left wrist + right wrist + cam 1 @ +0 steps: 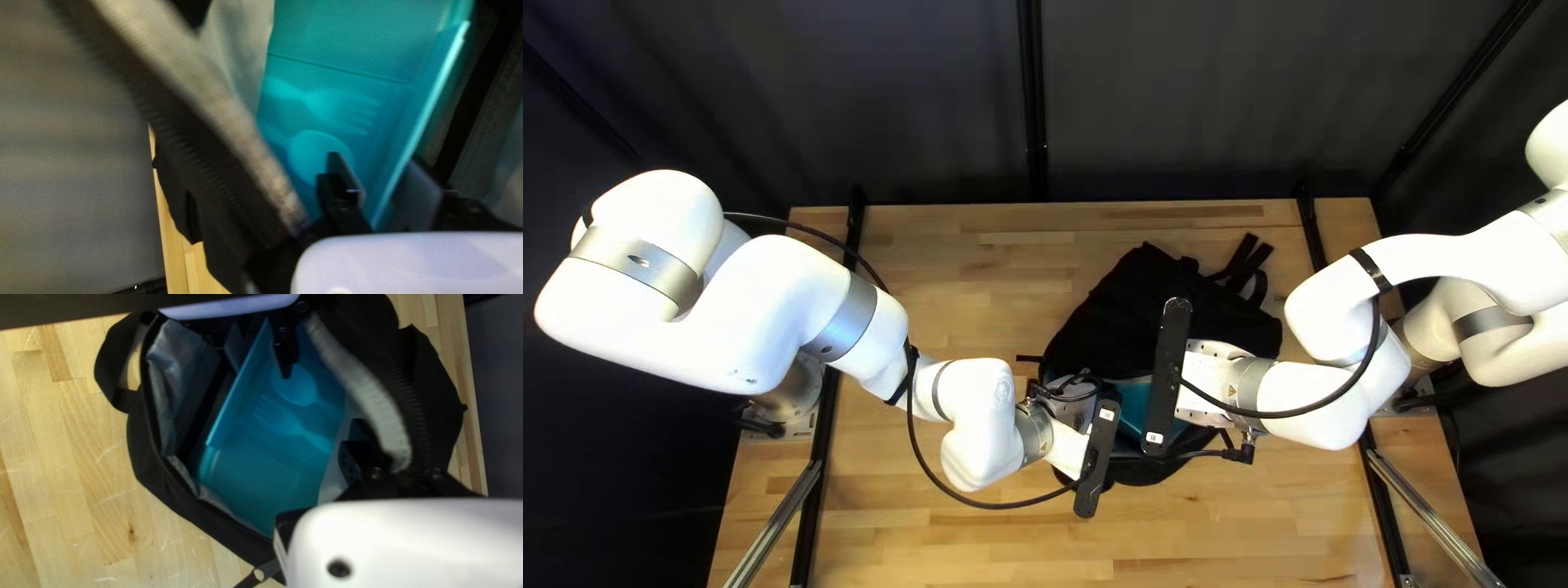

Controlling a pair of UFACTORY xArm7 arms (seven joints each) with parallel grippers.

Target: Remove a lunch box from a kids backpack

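The blue-green plastic lunch box is inside the open black cloth backpack.
The bag lies on the light wood table, a bit right of the middle in the top left view, with its loop straps pointing to the upper right. The box shows low in the middle there, between the two robot hands. A blue-green spoon and fork show side by side in the box. The left gripper is closed on the box's wall, with one finger on each side, near the spoon. The right gripper is at the bag's pale inside edge; I can't tell if it is grabbing the cloth.
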